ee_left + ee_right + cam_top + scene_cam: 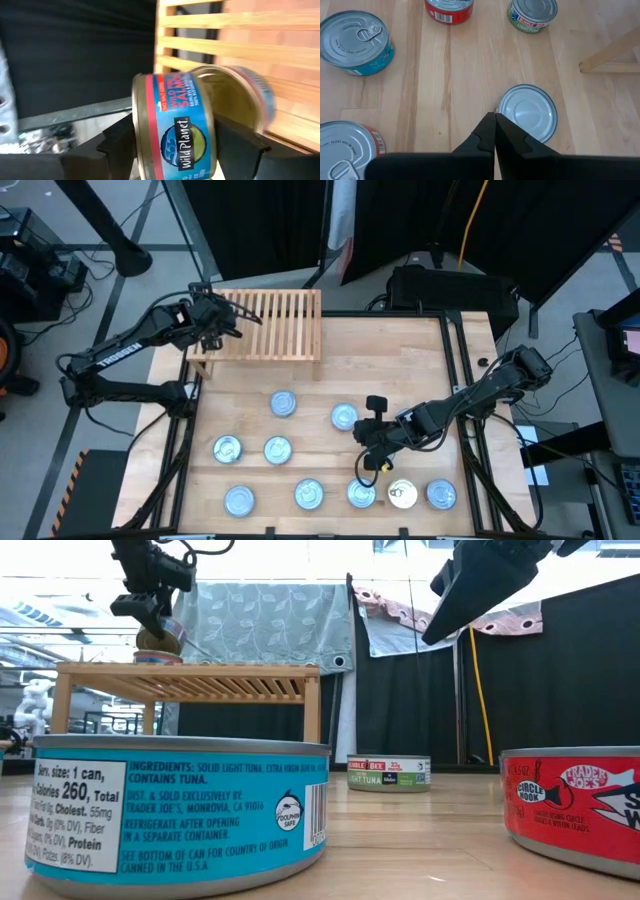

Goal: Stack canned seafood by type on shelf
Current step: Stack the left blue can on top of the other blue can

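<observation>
The pale wooden tabletop (330, 380) filled a black frame in the high view, with dark curtains and cables beyond it. The slatted shelf (268, 325) stood at the far left corner. The left gripper (222, 320) hung over the shelf's left end. Nine tins (283, 404) lay scattered over the near half of the table – one of them cream-topped (402, 494) – and the right gripper (372, 448) hovered among them, just above the front row.

In the low view a blue-labelled tuna tin (180, 815) loomed in front, a red one (572, 805) at the right edge and a green-labelled one (389, 772) far back. On the shelf (190, 683) the left gripper (152, 612) hung over a tin (158, 657) (its fingers too dark to read there).

The left wrist view showed a tilted salmon tin (175, 127), blue label with a red band, between that gripper's spread fingers (117, 137) – touching or just freed, I could not tell – against the slats (240, 30).

In the right wrist view the right gripper's fingers (482, 132) were pressed together, empty, over bare wood beside a plain-lidded tin (529, 112).
</observation>
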You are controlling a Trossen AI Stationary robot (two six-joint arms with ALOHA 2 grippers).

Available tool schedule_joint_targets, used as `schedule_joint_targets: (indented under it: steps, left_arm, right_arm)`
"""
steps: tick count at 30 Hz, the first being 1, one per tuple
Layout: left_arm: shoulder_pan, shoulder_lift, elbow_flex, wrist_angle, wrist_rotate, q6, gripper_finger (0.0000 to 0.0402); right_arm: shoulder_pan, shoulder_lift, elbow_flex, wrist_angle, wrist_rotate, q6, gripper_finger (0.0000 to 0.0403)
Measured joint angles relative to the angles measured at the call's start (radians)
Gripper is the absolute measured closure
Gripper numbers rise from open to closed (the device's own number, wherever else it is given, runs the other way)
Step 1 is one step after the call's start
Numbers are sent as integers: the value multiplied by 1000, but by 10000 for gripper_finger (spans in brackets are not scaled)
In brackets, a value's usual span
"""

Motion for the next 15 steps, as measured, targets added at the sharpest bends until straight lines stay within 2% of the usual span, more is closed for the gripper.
schedule_joint_targets:
  steps: [4, 15]
  left_arm:
    - [0, -2, 0, -30, 27, -27, 151]
    - [0, -2, 0, 4, 92, -54, 54]
  right_arm:
    - [0, 0, 0, -8, 0, 15, 403]
    - [0, 0, 0, -7, 0, 15, 403]
